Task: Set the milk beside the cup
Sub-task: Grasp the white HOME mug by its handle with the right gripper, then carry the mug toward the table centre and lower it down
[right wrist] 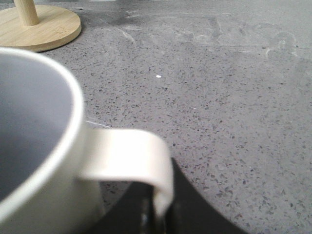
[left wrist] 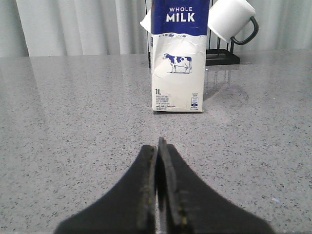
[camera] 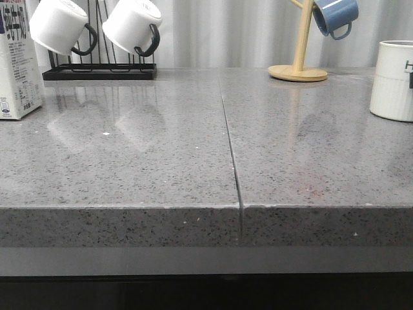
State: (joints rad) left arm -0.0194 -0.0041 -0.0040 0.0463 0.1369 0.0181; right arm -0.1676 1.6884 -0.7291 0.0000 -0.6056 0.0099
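Standing upright, milk [left wrist: 178, 56] faces the closed, empty left pincer [left wrist: 159, 146].

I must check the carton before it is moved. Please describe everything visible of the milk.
The milk is a tall rectangular white carton, apparently cardboard. It has a dark blue top band reading "WHOLE MILK", a cow picture and "1L". It stands upright on the grey counter, at its far left beside the mug rack. Nothing grips it.
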